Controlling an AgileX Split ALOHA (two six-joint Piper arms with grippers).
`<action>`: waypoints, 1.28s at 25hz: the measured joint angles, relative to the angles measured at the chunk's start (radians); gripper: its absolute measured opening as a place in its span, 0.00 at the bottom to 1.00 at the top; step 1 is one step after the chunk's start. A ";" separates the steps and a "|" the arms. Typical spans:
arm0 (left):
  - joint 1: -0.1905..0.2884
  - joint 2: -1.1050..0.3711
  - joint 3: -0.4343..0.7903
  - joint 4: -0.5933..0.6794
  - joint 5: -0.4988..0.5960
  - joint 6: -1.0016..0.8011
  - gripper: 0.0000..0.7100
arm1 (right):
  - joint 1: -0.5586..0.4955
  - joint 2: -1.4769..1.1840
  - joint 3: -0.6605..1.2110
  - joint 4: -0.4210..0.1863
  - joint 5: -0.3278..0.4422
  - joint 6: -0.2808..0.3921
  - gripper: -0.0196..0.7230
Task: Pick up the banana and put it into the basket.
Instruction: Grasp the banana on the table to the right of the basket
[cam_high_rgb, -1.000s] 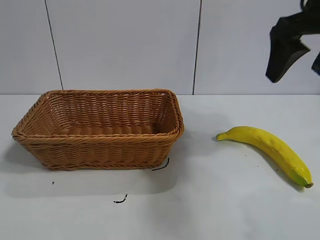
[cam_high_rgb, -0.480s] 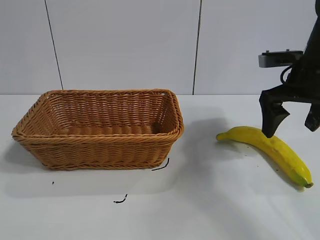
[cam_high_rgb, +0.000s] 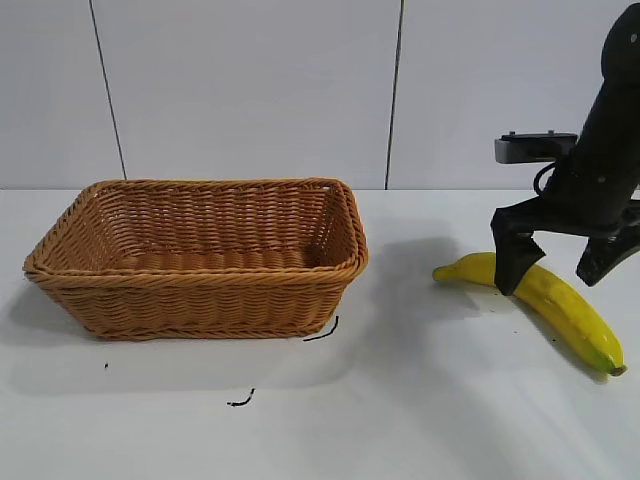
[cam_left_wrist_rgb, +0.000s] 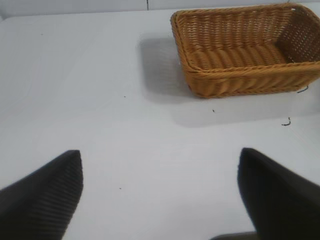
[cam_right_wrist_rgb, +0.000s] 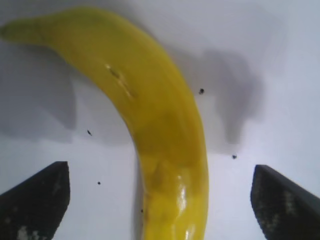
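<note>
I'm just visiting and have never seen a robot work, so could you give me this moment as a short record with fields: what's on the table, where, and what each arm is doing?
banana: lies flat on the white table, right of the basket, untouched
basket: on the table's left part, nothing visible inside
right tool: open, lowered astride the banana, one finger on each side
left tool: open, above bare table, away from the basket
task stage: banana not yet grasped

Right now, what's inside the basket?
Nothing shows inside the basket: its woven floor and far wall are bare in both views. The near wall hides the front strip of the floor. The banana lies outside, on the table.
</note>
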 joint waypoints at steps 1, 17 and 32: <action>0.000 0.000 0.000 0.000 0.000 0.000 0.89 | 0.000 0.004 0.000 -0.004 0.005 0.006 0.92; 0.000 0.000 0.000 0.000 0.000 0.000 0.89 | 0.000 0.014 0.000 -0.013 0.014 0.019 0.45; 0.000 0.000 0.000 0.000 0.000 0.000 0.89 | 0.000 -0.033 -0.156 -0.064 0.218 0.025 0.41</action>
